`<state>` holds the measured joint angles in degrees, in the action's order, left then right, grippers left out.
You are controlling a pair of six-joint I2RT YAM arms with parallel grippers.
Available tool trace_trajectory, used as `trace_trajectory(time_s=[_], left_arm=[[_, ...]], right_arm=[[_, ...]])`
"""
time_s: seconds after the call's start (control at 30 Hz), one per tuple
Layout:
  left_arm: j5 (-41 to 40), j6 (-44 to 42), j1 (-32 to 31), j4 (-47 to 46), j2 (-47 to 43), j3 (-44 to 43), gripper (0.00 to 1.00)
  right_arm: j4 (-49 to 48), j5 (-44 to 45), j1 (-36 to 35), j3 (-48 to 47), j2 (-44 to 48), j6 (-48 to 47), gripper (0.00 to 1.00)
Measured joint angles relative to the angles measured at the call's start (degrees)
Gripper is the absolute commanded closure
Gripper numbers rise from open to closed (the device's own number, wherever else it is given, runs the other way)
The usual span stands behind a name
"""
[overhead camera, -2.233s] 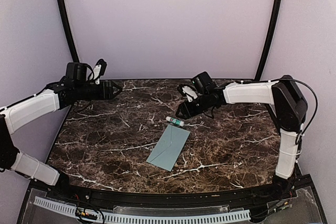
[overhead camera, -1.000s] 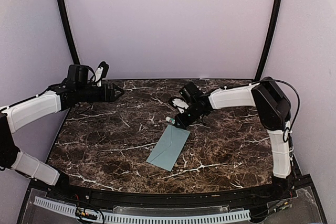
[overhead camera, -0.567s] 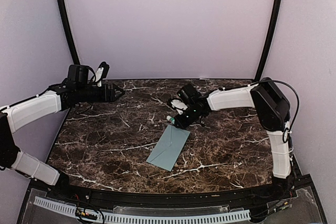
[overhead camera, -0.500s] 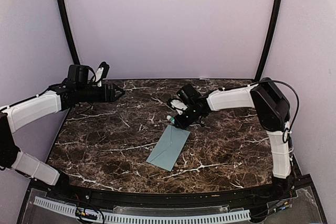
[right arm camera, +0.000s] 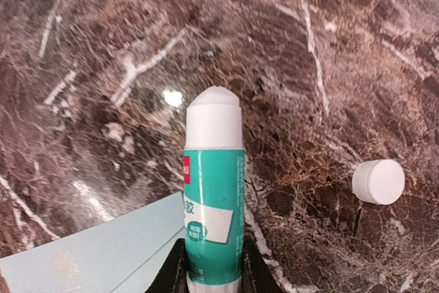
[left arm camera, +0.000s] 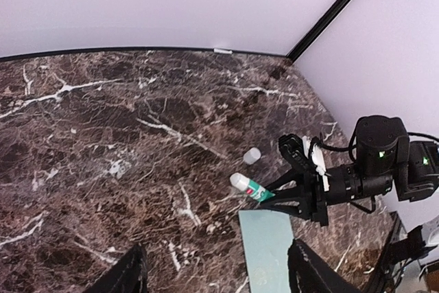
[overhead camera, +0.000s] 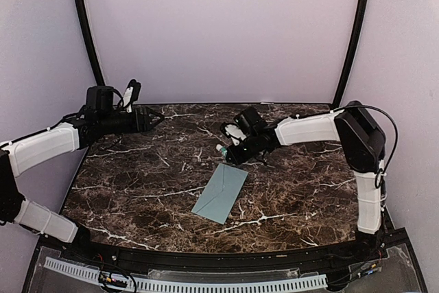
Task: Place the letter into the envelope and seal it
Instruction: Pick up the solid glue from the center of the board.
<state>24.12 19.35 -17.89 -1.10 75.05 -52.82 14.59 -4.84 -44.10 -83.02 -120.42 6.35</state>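
Nearest the arm bases, the flat pale blue-grey paper envelope [overhead camera: 220, 193] lies on the dark brown marble-patterned tabletop [overhead camera: 137, 183], about mid-table. Its long sides run diagonally from near-left to far-right, and a faint fold line shows along its length. Whether the flap is stuck down cannot be told. Nothing touches it. Just beyond its far corner is the right gripper [overhead camera: 232, 157], reaching in from the right on its white-shelled arm. Its two black fingers [right arm camera: 177, 269] are clamped on the base of the small white-and-green glue stick [right arm camera: 212, 190]. The stick is uncapped, and its rounded white tip points away from the gripper toward the far left. In the right wrist view the stick's lower part overlaps the corner of the envelope, while its tip stands over bare marble. Whether the tip touches the table cannot be told. A little farther back, just beside the stick but apart from it, a small round white plastic cap [right arm camera: 378, 181] rests on the marble. At the far left edge of the table the left gripper [overhead camera: 154, 118] hangs above the surface, well apart from everything else. Its fingers [left arm camera: 130, 276] are spread wide with nothing between them, pointing toward the table's middle.
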Motion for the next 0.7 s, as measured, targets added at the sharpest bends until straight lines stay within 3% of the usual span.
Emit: trace_trajectory(time_s=[0.2, 0.47, 0.7], left_arm=[[0.3, 7.2, -5.6, -10.3, -2.0, 3.3, 0.33], [0.6, 14.7, -18.0, -28.0, 0.1, 2.0, 0.32], [4.2, 16.4, -22.7, -37.5, 6.4, -4.2, 0.32]], right_arm=[[-6.3, -3.6, 0.0, 4.4, 10.5, 5.0, 0.89], [-27.5, -10.2, 0.0, 18.2, 33.3, 14.4, 0.86], [-42.3, -16.7, -0.1, 25.4, 39.6, 19.3, 0.86]])
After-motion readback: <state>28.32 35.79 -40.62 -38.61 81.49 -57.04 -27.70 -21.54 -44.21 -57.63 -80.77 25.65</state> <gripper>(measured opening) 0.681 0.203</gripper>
